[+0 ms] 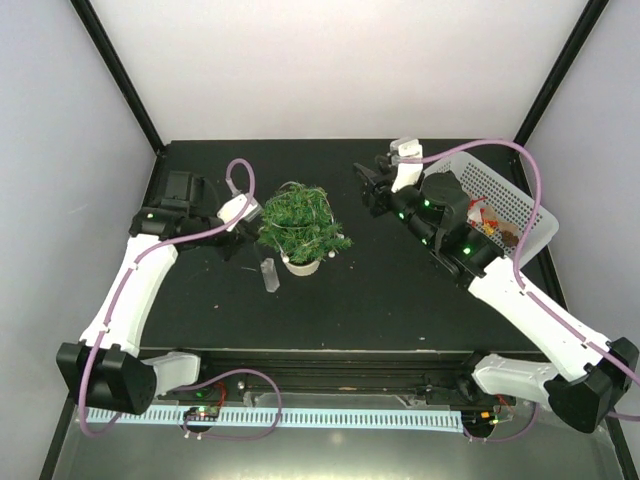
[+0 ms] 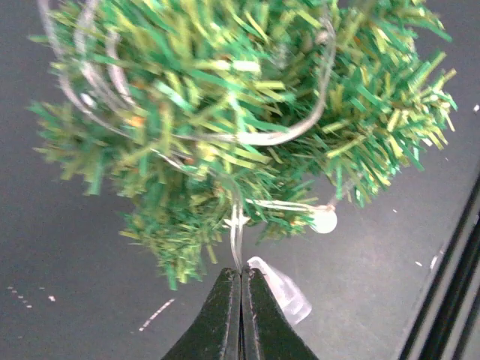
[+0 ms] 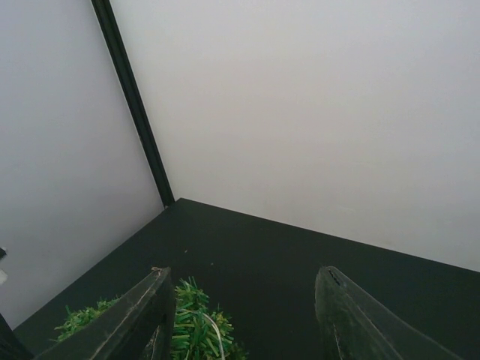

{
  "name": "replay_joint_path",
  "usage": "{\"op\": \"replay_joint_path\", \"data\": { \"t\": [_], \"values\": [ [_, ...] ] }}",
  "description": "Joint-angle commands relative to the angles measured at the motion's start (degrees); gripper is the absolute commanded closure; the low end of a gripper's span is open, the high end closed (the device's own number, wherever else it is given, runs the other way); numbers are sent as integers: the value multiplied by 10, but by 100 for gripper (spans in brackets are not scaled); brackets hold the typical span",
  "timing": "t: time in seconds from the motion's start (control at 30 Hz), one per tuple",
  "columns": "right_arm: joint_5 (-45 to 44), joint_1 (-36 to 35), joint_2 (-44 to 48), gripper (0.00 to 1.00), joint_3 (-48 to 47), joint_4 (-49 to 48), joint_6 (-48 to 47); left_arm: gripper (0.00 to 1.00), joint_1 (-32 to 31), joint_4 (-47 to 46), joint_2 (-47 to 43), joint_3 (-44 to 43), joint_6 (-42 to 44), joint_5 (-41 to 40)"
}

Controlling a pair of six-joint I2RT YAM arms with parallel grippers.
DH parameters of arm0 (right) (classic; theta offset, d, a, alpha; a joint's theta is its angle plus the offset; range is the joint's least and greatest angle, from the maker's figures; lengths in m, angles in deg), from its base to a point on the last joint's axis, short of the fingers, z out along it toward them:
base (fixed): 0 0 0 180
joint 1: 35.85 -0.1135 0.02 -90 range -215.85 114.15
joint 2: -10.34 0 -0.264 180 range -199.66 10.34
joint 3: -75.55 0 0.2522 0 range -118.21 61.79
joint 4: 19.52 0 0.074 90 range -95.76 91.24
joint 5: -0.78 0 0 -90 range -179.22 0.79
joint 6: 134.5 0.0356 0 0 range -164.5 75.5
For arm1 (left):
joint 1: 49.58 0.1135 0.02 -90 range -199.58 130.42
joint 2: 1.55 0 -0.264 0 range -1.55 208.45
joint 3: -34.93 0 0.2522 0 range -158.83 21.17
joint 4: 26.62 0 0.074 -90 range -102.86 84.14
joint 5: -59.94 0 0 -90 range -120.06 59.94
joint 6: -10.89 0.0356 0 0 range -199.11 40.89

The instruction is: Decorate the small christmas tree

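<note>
"while my left gripper (image 2: 241,271) pinches the wire (image 2: 235,225) at the tree (image 1: 303,228), mid-table, i'm stringing it."
"and your right gripper (image 3: 244,279)?"
"half open, holding nothing, by the basket (image 1: 525,205) at the far right corner. next, i judge: tuck the wire deeper, then release gently."

- Table (image 1: 400,290): black, matte. You'll find pale specks on it in the left wrist view.
- White perforated basket (image 1: 515,195) sits at the table's far right. Small red and yellow-brown items (image 1: 490,226) lie inside, too small to identify.
- Small clear plastic piece (image 1: 268,275) hangs from the wire at the left gripper, left of centre.
- Thin clear wire (image 2: 285,135) runs in loops and carries a round pale bulb (image 2: 324,220).
- White walls (image 1: 340,60) stand on three sides, with black posts (image 1: 115,70) at the far corners.
</note>
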Motion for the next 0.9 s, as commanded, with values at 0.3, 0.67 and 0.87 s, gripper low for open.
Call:
{"op": "replay_joint_path", "data": {
  "t": [0.3, 0.67, 0.87],
  "values": [
    [18, 3, 41, 47, 16, 15, 18, 98, -57, 11, 92, 12, 26, -9],
    [-2, 3, 56, 47, 20, 35, 8, 58, -59, -32, 84, -10, 1, -20],
    [-22, 3, 77, 47, 23, 54, 13, 22, -59, -11, 51, -10, 5, -34]
  ]
}}
